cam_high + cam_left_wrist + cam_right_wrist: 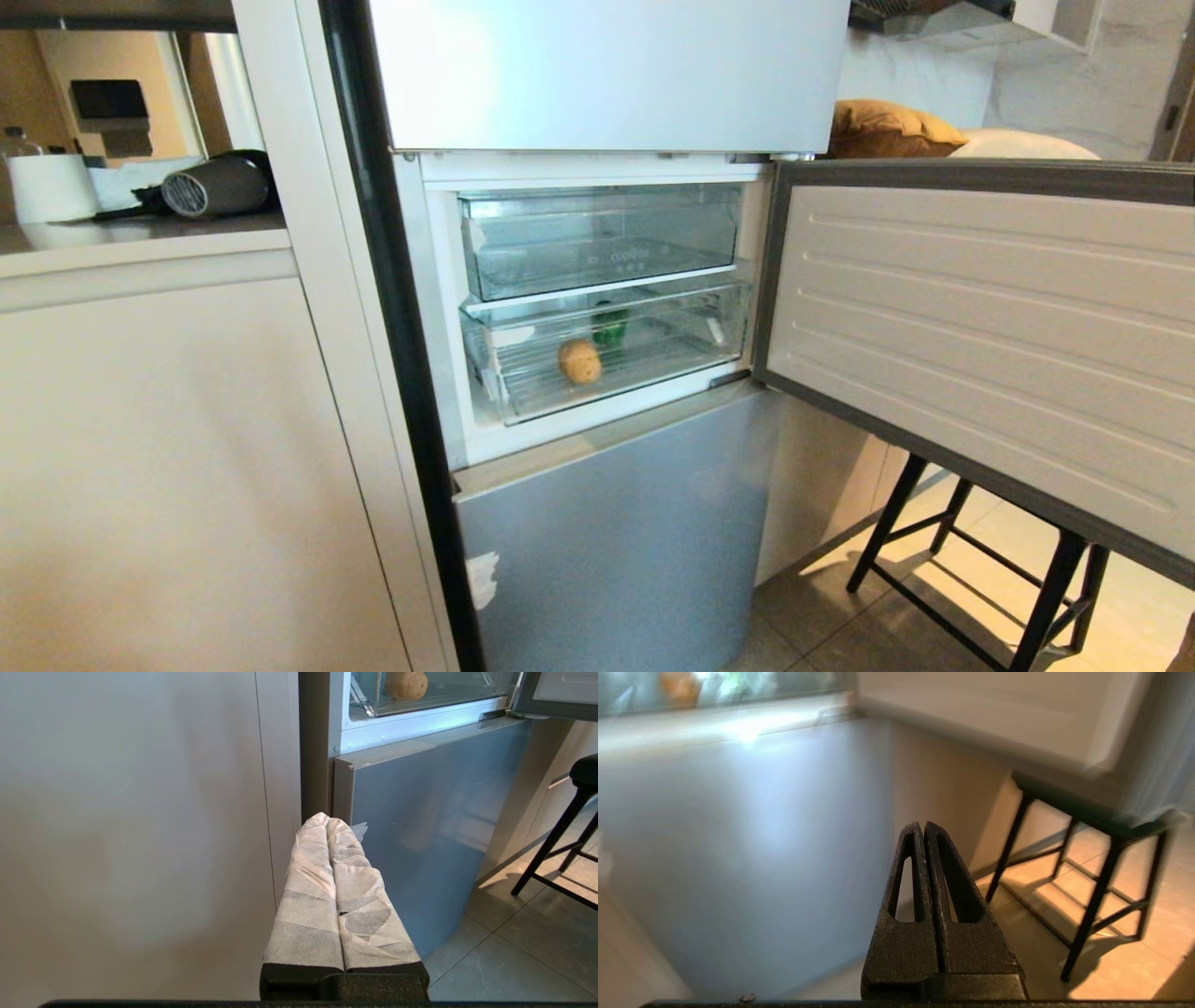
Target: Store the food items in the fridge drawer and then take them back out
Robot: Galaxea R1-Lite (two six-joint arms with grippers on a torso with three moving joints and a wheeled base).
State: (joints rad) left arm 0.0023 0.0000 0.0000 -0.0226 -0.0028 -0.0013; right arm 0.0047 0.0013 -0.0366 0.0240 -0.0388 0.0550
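Currently, entries from largest to smallest.
Fridge: tall silver-grey fridge (616, 532), middle compartment door (980, 336) swung wide; it fills the space ahead of and above both grippers.
Fridge drawer: wide clear plastic drawer with ribbed bottom (653, 359), lower of two, appears pushed in; well above the left gripper, up and ahead.
Left gripper: white-taped fingers (332, 858) pressed together, nothing between them; parked low, near the lower fridge door (420, 826).
Right gripper: black slotted fingers (923, 858) clenched, empty; low, with the black-legged stool (1101, 858) off to one side.
Potato: tan-brown oval potato (580, 361) lies in the drawer, toward its front.
Pepper: glossy dark green bell pepper (611, 327) just behind the potato.
Stage (judgement): both items stored; retrieval outstanding.
Risk: reaching without pulling the drawer out first would jam a gripper against its front; the round potato could roll on the ribs; the open door crowds the right arm.
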